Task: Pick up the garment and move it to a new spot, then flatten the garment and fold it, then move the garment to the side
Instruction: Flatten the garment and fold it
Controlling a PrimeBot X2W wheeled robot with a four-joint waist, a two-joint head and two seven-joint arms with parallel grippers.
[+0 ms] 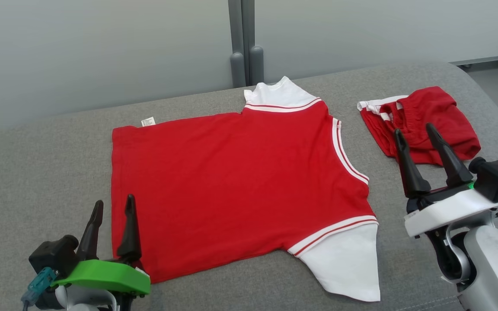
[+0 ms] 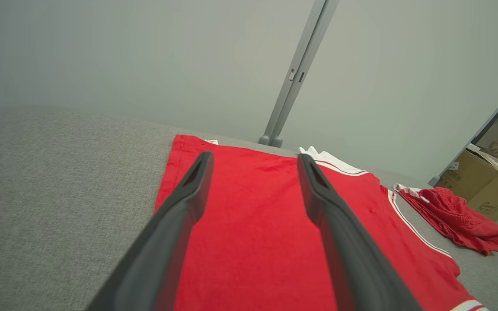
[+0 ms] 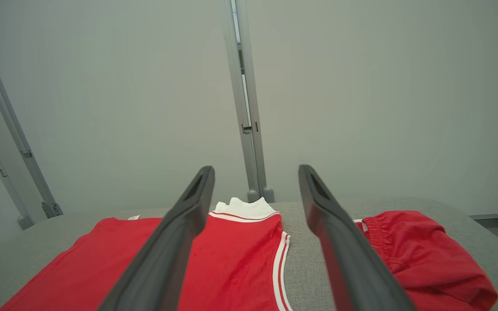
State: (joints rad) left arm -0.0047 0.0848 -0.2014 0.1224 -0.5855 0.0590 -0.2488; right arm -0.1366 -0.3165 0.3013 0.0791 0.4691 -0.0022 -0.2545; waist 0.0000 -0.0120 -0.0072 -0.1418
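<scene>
The T-shirt (image 1: pixel 231 181) is red, its sleeves white with striped red-and-white bands. Far right, the shorts (image 1: pixel 430 116) are red, white-striped. The padded surface (image 1: pixel 37 172) is grey. My left gripper (image 1: pixel 114 201) has a green base, my right gripper (image 1: pixel 413 128) a white one.

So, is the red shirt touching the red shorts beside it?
Apart. The head view shows a strip of grey surface between the shirt and the shorts.

Grey padded surface (image 1: pixel 37 172), flat red shirt (image 1: pixel 231 181) mid-surface, crumpled red shorts (image 1: pixel 430 116) beside it
</scene>
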